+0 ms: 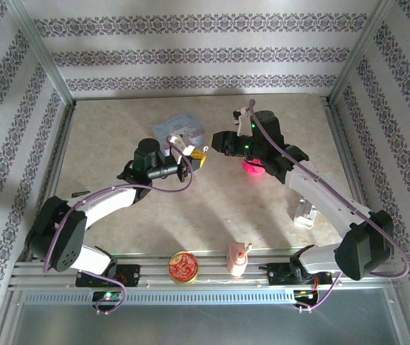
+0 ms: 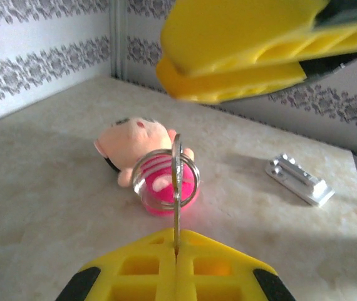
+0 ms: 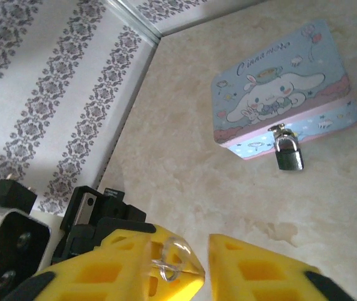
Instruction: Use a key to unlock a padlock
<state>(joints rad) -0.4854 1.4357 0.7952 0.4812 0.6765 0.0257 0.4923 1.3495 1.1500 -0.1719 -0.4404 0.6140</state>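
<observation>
With the left hand (image 2: 176, 252) clenched on the key (image 2: 176, 216) and the right hand (image 3: 206, 254) slightly parted, the padlock (image 3: 288, 153) hangs from the tin (image 3: 272, 75) on the table (image 3: 197, 175), well apart; pushed, it may swing aside or the key twist.

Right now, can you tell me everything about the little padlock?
The padlock is tiny, with a dark grey metal-looking body and a silvery shackle. The shackle looks closed and is hooked through the clasp on the front of the pale blue tin. Its body hangs down and seems to rest on the table.
</observation>
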